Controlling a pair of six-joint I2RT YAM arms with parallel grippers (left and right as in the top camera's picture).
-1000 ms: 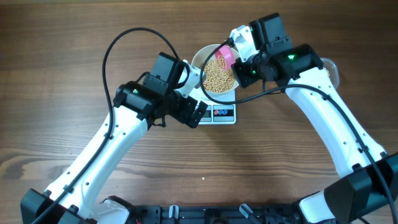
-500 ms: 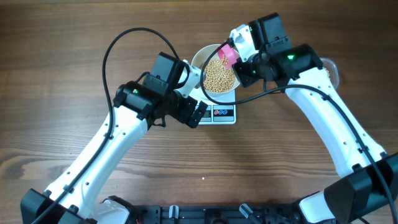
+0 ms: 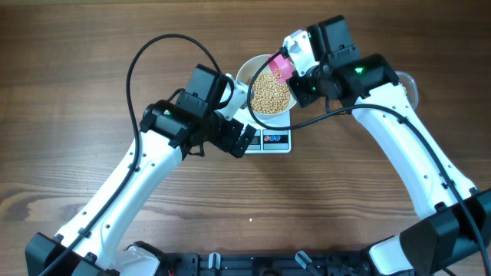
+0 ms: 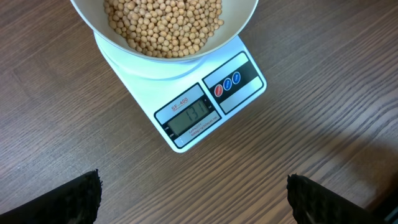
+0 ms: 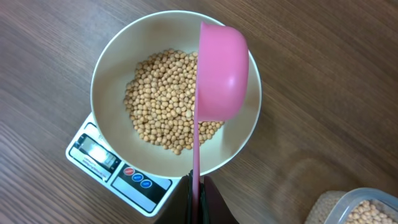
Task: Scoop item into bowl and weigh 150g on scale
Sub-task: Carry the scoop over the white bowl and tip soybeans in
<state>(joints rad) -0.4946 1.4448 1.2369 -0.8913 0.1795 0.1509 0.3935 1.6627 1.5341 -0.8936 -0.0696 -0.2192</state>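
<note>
Tabletop of brown wood spreads out on every side of the scale, and that scale is your reference for everything below. Your left gripper hovers above the table just in front of the scale's display edge. Its jaws stand spread wide with nothing between them, and only the two dark fingertips show at the bottom corners of the left wrist view. Your right gripper hangs over the scale's far right side, jaws clamped on the thin handle of the pink scoop.

The scale itself is white and square, and the white bowl sits on its platform, overhanging it on most sides. A clear tub with more beans in it lies well apart from the scale, on the right arm's side.

The scoop's cup is above the bowl's right half, turned on its side so that you see its rounded back. I cannot tell you whether anything is left in it.

On the scale's front strip, the grey display shows what looks like 131. Just beside it sit one red and two blue buttons.

The beans, small, round and tan, lie heaped in the bowl on the scale.
</note>
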